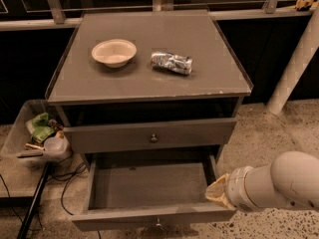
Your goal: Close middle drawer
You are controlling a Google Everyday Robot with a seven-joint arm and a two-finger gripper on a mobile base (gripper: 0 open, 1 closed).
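The shallow grey wooden drawer [149, 185] stands open; the rounded tan gripper [218, 193] sits at its right front corner, with its jaws shut.

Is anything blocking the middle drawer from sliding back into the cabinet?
Nothing visible. The middle drawer is pulled out, its inside bare, the cabinet opening behind it unobstructed. The gripper sits at its right front corner.
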